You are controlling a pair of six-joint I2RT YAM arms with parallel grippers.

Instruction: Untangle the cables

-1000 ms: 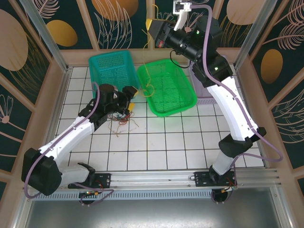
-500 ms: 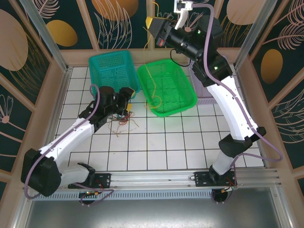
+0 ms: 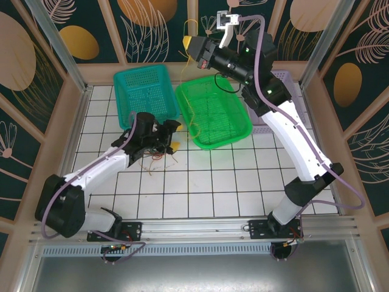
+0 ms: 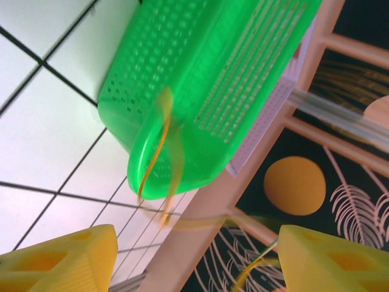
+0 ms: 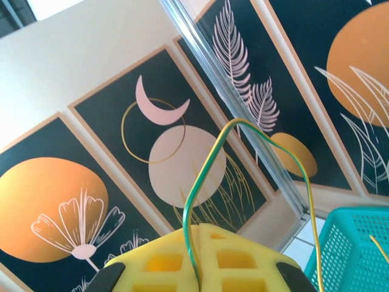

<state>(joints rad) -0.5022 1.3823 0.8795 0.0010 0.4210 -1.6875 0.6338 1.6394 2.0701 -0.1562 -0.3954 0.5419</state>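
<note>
A loose tangle of thin red, tan and dark cables (image 3: 155, 156) lies on the white tiles in front of the baskets. My left gripper (image 3: 172, 135) hovers just right of and above it, level with the green basket's near corner. Its yellow fingers (image 4: 61, 263) stand wide apart around nothing; the left gripper (image 4: 197, 238) looks at a blurred tan wire (image 4: 159, 143) swinging before the basket. High over the baskets, my right gripper (image 3: 189, 44) (image 5: 197, 234) is shut on a green-yellow cable (image 5: 205, 167), which loops up and hangs down (image 3: 185, 91) toward the green basket.
The green basket (image 3: 214, 144) (image 4: 200, 73) sits at the back centre, a teal basket (image 3: 143, 91) (image 5: 352, 249) to its left and a lavender one (image 3: 261, 129) to its right. Wooden frame rails and patterned panels close in the tiled floor.
My right gripper has shifted left and a little lower with the cable, whose hanging end has swung. My left gripper has turned and edged right, its fingers closing slightly.
</note>
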